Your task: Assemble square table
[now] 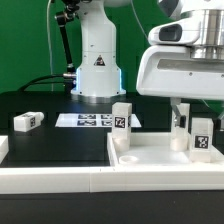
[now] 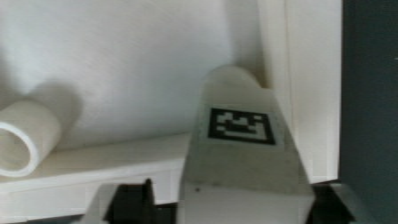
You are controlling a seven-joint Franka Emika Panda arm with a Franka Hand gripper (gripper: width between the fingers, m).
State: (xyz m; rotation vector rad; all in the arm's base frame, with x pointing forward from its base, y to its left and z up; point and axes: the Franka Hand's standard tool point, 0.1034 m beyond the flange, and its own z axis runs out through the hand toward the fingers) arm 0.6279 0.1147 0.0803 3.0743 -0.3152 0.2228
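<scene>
Fingers [image 2: 128,205]: two dark pads are sitting on either side of an upright tagged leg block [image 2: 240,125], one at each flank. Whether they are pressing on it or only standing beside it cannot be told from either view.
Gripper [image 2: 240,208]: it is hanging straight down over the exterior view's right end of the tabletop [image 1: 150,158], with its broad white body filling the upper right corner of that view.
Tagged leg block: it is standing upright inside the raised rim of the tabletop, with its black-white tag facing the wrist camera.
Tabletop: the white tray is lying flat on the black table [image 1: 40,140], in the foreground of the exterior view.
Second leg block [image 1: 122,117]: it is standing upright at the tray's far corner on the exterior view's left.
Loose leg block [image 1: 27,121]: it is lying on its side on the table, well apart from the tray, toward the exterior view's left.
Marker board [image 1: 92,120]: it is lying flat between the loose leg block and the tray.
Robot base [image 1: 97,60]: it is rising behind the board.
</scene>
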